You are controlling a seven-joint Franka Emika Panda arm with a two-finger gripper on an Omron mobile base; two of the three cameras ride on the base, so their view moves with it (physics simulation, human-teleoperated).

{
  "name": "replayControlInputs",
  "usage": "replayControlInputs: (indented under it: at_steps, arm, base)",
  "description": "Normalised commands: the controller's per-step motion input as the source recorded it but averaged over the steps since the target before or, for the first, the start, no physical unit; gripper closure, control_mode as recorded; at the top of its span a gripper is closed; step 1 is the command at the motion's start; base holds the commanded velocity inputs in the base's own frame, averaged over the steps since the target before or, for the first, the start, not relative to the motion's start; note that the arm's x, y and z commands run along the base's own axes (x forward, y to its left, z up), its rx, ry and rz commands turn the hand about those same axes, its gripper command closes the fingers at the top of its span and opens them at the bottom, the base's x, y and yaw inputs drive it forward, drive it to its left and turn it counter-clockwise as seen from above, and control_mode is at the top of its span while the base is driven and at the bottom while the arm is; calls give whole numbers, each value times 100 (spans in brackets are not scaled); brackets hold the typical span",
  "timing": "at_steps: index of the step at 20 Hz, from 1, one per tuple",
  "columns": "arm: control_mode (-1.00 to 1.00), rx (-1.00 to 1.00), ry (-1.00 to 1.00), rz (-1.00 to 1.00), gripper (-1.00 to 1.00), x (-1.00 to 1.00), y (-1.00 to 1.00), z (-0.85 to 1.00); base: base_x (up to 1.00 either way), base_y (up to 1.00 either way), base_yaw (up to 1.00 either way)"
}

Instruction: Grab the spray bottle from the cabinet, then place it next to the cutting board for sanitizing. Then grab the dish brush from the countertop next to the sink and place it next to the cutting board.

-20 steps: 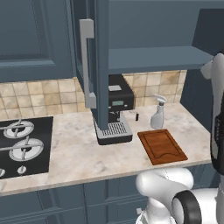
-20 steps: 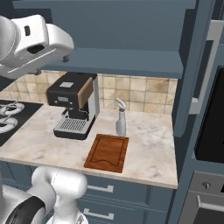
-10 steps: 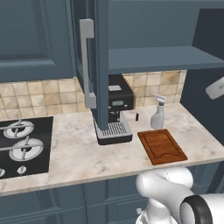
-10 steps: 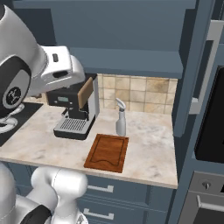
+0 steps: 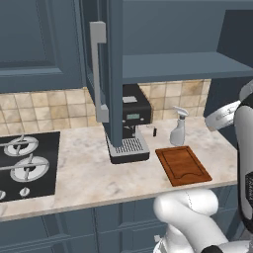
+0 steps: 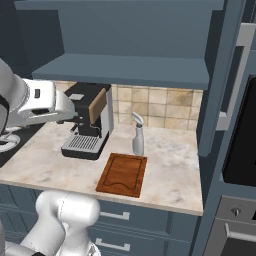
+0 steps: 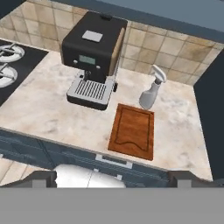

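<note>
The beige marbled stone countertop is stretching across the middle of the frame. The dark blue-grey wall cabinet is hanging open at the top. The black coffee machine is sitting upper left. The flat reddish-brown wooden cutting board is lying in the centre. The slim pale grey spray bottle is standing just behind its far edge. The two-finger gripper's jaws are spreading wide, holding nothing.

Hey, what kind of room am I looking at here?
A home kitchen, rendered rather than real. A black coffee machine stands on a marbled countertop beside a hob, with a tiled backsplash, dark blue cabinet above, plus a cutting board and spray bottle.
</note>
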Motion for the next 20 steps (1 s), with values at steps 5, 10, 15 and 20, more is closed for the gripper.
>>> replayControlInputs:
  at_steps: [5, 10, 15, 20]
  arm:
    - [-100, 0, 17, -17, -100, 0, 4, -5]
    - [-100, 5, 11, -8, -100, 0, -1, -5]
    - [-100, 6, -1, -3, -100, 3, 5, -30]
    - [-100, 6, 0, -2, -100, 0, 10, -26]
  base:
    - [0, 0, 0]
    - [0, 0, 0]
    - [0, 0, 0]
    - [0, 0, 0]
